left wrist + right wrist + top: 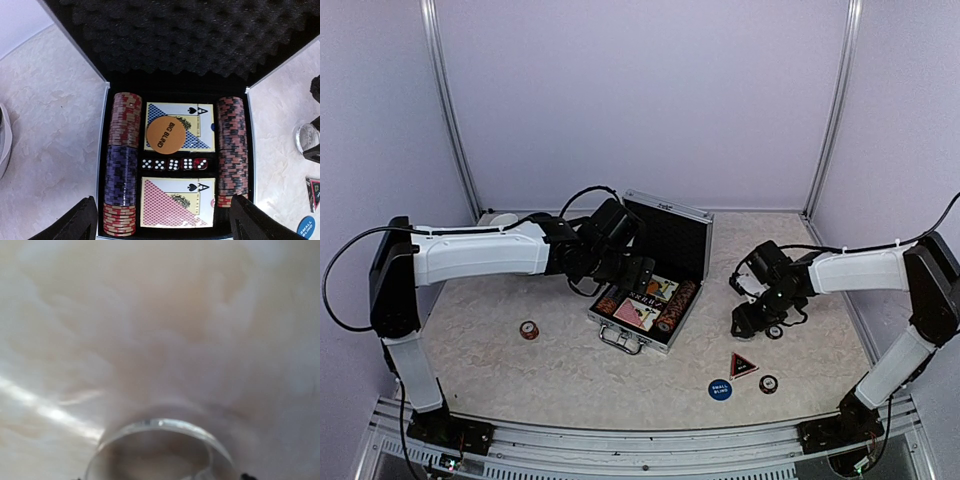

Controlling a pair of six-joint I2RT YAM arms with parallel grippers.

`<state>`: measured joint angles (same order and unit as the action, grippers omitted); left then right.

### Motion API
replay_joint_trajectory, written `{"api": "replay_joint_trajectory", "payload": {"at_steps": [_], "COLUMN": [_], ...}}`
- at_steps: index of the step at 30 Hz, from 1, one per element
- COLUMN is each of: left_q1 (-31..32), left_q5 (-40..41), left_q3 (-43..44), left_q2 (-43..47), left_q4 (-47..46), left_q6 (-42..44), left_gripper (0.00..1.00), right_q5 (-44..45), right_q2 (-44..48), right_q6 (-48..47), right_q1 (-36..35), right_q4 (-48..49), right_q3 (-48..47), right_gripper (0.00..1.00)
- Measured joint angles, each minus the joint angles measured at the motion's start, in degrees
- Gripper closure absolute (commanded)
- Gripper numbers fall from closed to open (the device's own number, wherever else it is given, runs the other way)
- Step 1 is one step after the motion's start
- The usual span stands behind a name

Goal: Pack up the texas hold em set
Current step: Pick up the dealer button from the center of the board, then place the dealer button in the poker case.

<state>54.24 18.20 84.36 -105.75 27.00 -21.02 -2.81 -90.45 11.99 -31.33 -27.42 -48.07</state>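
Found the bench [520, 370] bearing the open silver case [675, 235] at its middle, with chip rows [125, 165], two decks [177, 202] and dice [173, 164] lying inside. Saw the left jaws spread wide above it, gripping nothing. Could not tell the right jaws' state, low on the bench right of the case, at perhaps a clear round button [160, 426].

Top: whole table [500, 360]. Left wrist: down into case [190, 45]. Right wrist: grazing table.
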Motion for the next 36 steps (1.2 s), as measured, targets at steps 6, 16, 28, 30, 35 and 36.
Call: {"api": "replay_joint_trajectory", "payload": {"at_steps": [6, 16, 28, 30, 35, 36], "left_q1": [-3.5, -9.7, -13.5, -13.5, -13.4, -13.4], "left_q5": [-0.8, -1.8, -1.4, -1.4, -1.4, -1.4], "left_q3": [-4.8, -13.8, -18.8, -18.8, -18.9, -19.0], "left_q2": [1.7, 12.4, 22.7, 23.5, 23.9, 23.9], "left_q4": [-0.9, -2.9, -4.1, -4.1, -4.2, -4.2], "left_q6": [-1.3, -4.5, -5.8, -5.8, -5.8, -5.7], "left_gripper": [0.10, 0.09, 0.09, 0.09, 0.09, 0.09], "right_q5": [-0.4, 0.7, 6.4, 8.1, 11.2, 11.5], "right_q2": [0.5, -3.6, -21.3, -24.1, -29.3, -29.8], "right_q6": [-0.6, -1.9, -7.9, -8.9, -11.6, -12.0], "right_q1": [-3.7, -15.1, -18.9, -18.9, -18.8, -18.7], "right_q4": [-1.0, -2.8, -5.2, -6.0, -7.1, -7.3], "right_q3": [-4.4, -19.7, -39.0, -41.9, -46.2, -46.6], "right_gripper": [0.49, 0.50, 0.51, 0.51, 0.51, 0.51]}}
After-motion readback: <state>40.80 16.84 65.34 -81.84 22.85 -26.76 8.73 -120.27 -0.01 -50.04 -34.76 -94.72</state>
